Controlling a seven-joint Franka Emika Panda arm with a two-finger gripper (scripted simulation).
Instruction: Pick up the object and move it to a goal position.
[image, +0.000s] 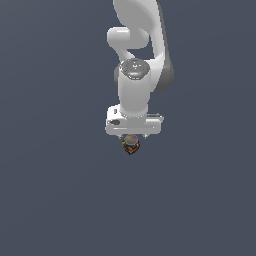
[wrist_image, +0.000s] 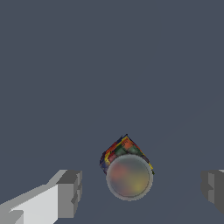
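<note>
The gripper (wrist_image: 140, 192) hangs over the object (wrist_image: 124, 151), fingers (wrist_image: 70, 192) spread wide apart, not touching it. A translucent sphere (wrist_image: 129, 176) overlaps the object.

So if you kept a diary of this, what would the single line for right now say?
phase: approach | fingers: open, either side of the object, not touching | translucent sphere: overlaps object in wrist view | object: not gripped

A bare simulated scene: featureless grey-blue backdrop (image: 50, 200), flatly rendered arm (image: 135, 60).

Glossy white arm (image: 134, 95) with rounded links, dark grey joint cap (ringed), grey-padded white tool (wrist_image: 140, 190)
</note>
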